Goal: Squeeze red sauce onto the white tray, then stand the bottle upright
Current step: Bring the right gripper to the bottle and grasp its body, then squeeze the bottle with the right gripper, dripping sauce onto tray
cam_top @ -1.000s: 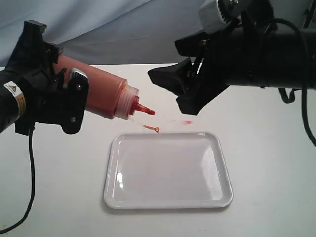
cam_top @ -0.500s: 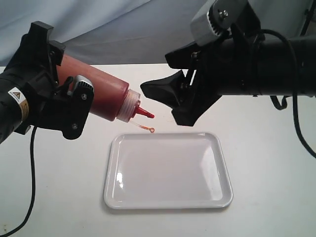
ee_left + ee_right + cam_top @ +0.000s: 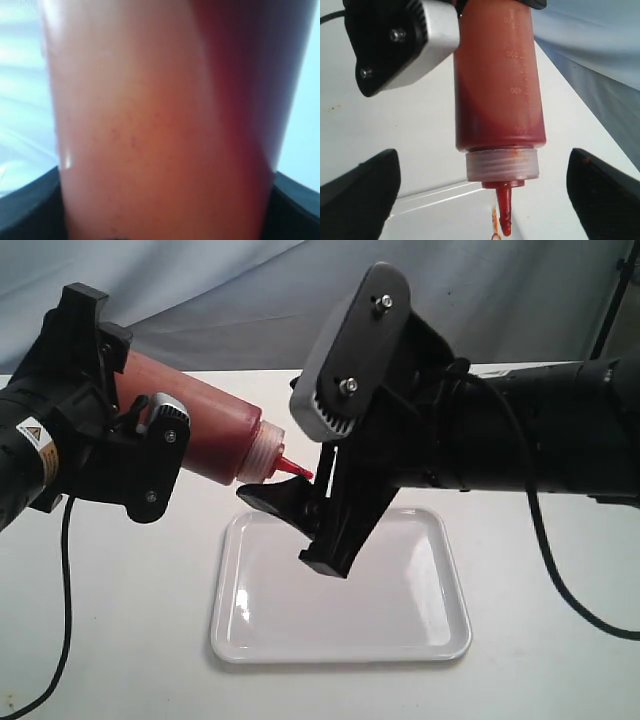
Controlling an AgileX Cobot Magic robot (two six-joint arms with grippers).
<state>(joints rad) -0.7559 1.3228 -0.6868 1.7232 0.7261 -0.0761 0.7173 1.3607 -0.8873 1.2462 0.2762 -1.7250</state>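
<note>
My left gripper (image 3: 125, 400) is shut on the bottle (image 3: 210, 430) and holds it tilted. The red-stained nozzle (image 3: 296, 470) points down over the far edge of the white tray (image 3: 340, 655). The bottle's orange-red wall (image 3: 165, 125) fills the left wrist view. The red sauce (image 3: 495, 100) shows dark through the bottle wall; I see none on the tray. My right gripper (image 3: 283, 458) is open and turned on its side. Its two fingers straddle the ribbed cap (image 3: 502, 165) and touch nothing. The small tip cap (image 3: 495, 235) dangles beside the nozzle above the tray (image 3: 445, 210).
The tray lies on a white table (image 3: 120, 620) with a blue-grey cloth (image 3: 250, 300) behind it. A black cable (image 3: 62, 620) hangs from the left arm. Another cable (image 3: 560, 585) loops under the right arm, which stretches above the tray's right side.
The right gripper has swung left and down, rolled onto its side and opened wider, so its fingers now flank the nozzle. The bottle first shifted slightly right, then held still.
</note>
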